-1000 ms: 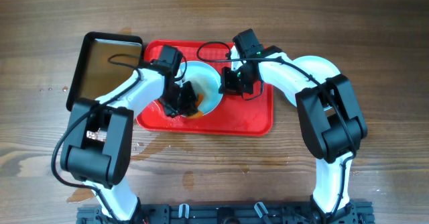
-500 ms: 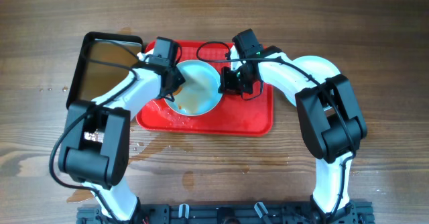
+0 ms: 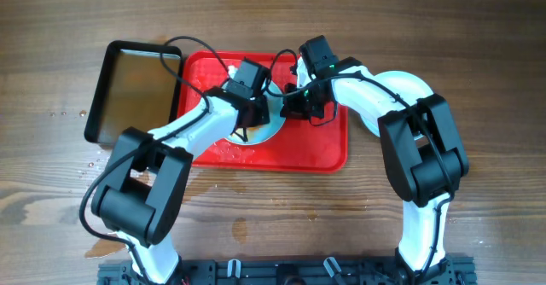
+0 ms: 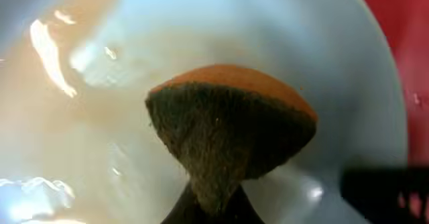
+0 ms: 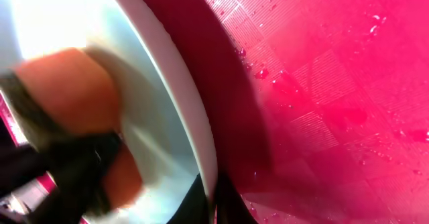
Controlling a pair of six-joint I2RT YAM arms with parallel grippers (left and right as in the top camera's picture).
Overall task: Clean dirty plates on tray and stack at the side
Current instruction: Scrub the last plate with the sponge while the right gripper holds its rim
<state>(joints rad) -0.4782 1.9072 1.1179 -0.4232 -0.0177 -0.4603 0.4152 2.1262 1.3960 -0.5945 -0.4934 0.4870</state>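
Note:
One pale plate (image 3: 271, 126) lies on the red tray (image 3: 320, 144), mostly hidden under my left arm. Other plates are on the table right of the tray. My left gripper (image 3: 248, 104) is shut on an orange sponge with a dark scrub side (image 4: 231, 127) and presses it onto the plate's wet, sauce-streaked surface (image 4: 100, 143). My right gripper (image 3: 292, 106) is shut on the plate's right rim (image 5: 175, 83), with the jaws pinching its edge (image 5: 212, 200). The sponge also shows in the right wrist view (image 5: 74, 93), on the plate.
A black metal pan (image 3: 132, 89) with brownish liquid stands left of the tray, touching its edge. Water drops lie on the tray's right part and on the wooden table (image 3: 256, 225) in front.
My left gripper has swept the sponge from the plate's lower left, over its upper left, to its right side. The right gripper has kept its hold on the rim.

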